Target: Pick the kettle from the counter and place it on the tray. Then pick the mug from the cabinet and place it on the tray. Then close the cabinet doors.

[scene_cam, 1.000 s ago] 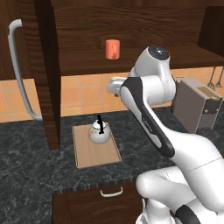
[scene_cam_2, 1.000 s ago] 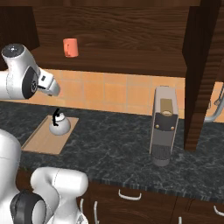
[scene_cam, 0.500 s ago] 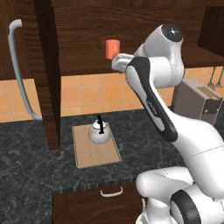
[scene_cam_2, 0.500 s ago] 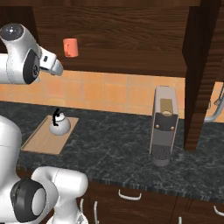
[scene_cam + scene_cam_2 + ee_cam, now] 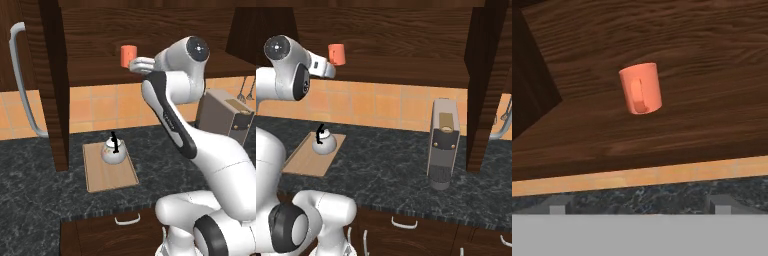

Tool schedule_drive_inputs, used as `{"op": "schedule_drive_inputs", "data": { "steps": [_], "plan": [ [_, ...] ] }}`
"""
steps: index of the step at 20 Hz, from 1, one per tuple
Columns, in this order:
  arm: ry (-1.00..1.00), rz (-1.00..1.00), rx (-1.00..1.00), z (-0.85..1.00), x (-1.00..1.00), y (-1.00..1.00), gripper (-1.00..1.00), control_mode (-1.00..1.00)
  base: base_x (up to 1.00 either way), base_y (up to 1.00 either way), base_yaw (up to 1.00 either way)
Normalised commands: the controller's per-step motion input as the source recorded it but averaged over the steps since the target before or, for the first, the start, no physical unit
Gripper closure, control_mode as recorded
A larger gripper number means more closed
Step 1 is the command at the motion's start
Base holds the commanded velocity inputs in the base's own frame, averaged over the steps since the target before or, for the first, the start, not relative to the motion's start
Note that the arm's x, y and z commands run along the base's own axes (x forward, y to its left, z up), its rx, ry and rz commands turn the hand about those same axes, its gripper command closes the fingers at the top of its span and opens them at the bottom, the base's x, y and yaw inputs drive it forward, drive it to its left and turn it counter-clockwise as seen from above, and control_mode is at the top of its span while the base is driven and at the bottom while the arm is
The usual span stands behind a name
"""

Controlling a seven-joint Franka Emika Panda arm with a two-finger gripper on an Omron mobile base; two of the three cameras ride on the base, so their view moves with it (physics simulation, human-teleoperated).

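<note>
The small orange-red cylindrical mug (image 5: 641, 88) is sitting on the dark wood cabinet shelf (image 5: 702, 115), handle facing the hand. The white arm's jaws (image 5: 136, 64) are hanging spread wide just before it, gripping nothing. Below, the squat white kettle (image 5: 113, 151) is resting on the light-wood tray (image 5: 107, 174) on the marbled black table (image 5: 386, 165), the grey boxy coffee machine standing well apart. Small writing is showing on the arm's black strip, too blurred to read.

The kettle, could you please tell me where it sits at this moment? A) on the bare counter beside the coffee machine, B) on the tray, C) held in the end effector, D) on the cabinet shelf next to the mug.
B: the kettle stands on the light-wood tray on the counter, while the mug is alone on the cabinet shelf and the open end effector holds nothing.
</note>
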Motion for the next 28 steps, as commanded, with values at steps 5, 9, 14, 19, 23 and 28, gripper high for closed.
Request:
{"op": "schedule_drive_inputs", "data": {
  "steps": [5, 9, 14, 19, 23, 28],
  "plan": [
    [0.04, 0.0, 0.0, 0.06, 0.48, -0.06, -1.0, -1.0, 0.0, 0.0, 0.0],
    [0.06, 0.0, 0.0, 0.0, 0.57, 0.0, -1.0, -1.0, 0.0, 0.0, 0.0],
    [0.07, 0.0, -0.01, -0.02, 0.47, 0.11, -1.0, -1.0, 0.0, 0.0, 0.0],
    [0.03, 0.0, -0.01, -0.1, 0.44, 0.26, -1.0, -1.0, 0.0, 0.0, 0.0],
    [0.0, 0.0, 0.0, -0.13, 0.55, 0.03, -1.0, -1.0, 0.0, 0.0, 0.0],
    [0.0, 0.0, 0.0, -0.13, 0.52, 0.0, -1.0, -1.0, 0.0, 0.0, 0.0]
  ]
}}
